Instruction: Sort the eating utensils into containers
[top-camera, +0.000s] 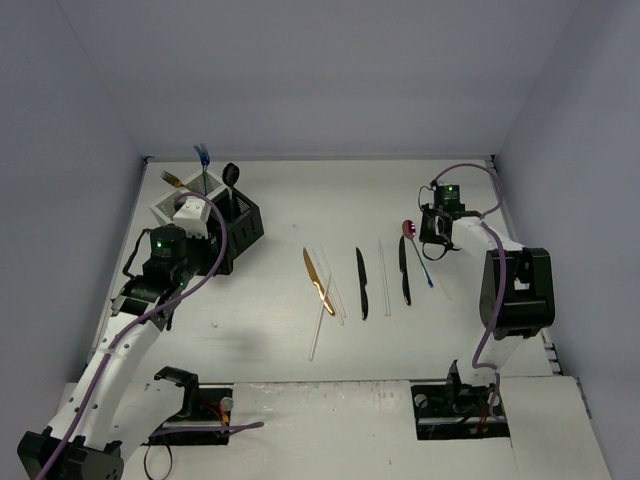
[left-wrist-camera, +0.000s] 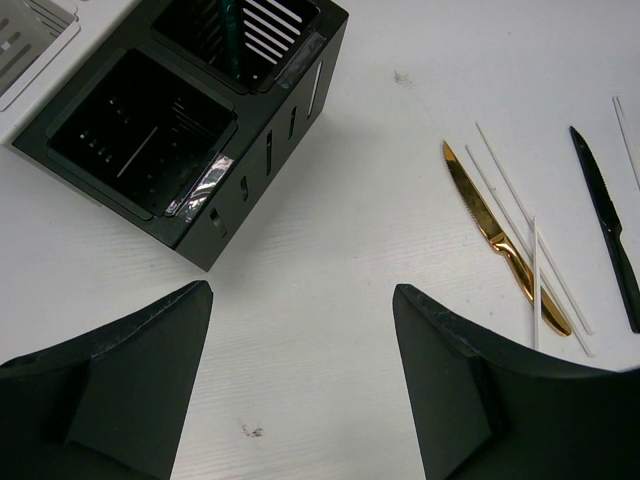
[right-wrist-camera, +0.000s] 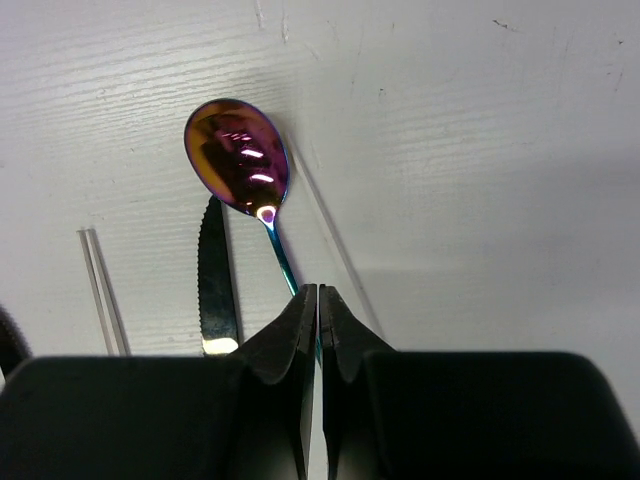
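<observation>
Utensils mostly lie loose on table (top-camera: 270, 340), centre to right, in a rough row: gold knife (top-camera: 318, 280), black knife (top-camera: 362, 283), 2nd black knife (top-camera: 404, 272), w/ thin clear plastic pieces (top-camera: 318, 335) beside and across them. Gold knife has clear pieces touching/overlapping its handle end. Containers (top-camera: 248, 230) sit far left, white bins on the left side, black bins on the right, all joined. Blue fork (top-camera: 203, 157) and gold fork (top-camera: 170, 180) stick up from the white side, black spoon (top-camera: 231, 176) from the black side. R gripper (right-wrist-camera: 318, 310) is at far right end of the row, fingers pinched fully together, empty, above the thin teal handle of the pink-purple spoon (right-wrist-camera: 238, 155). Bowl points away from the gripper, hollow side up, next to the tip of the serrated 2nd black knife. Spoon is resting on the table. L gripper (left-wrist-camera: 300, 380) hangs over bare table just beside the near corner of the black bins, jaws spread wide, nothing between them. Its wrist cam sees the near black bin, the gold knife and a black knife off to the right, well apart from the fingers (left-wrist-camera: 120, 380).
</observation>
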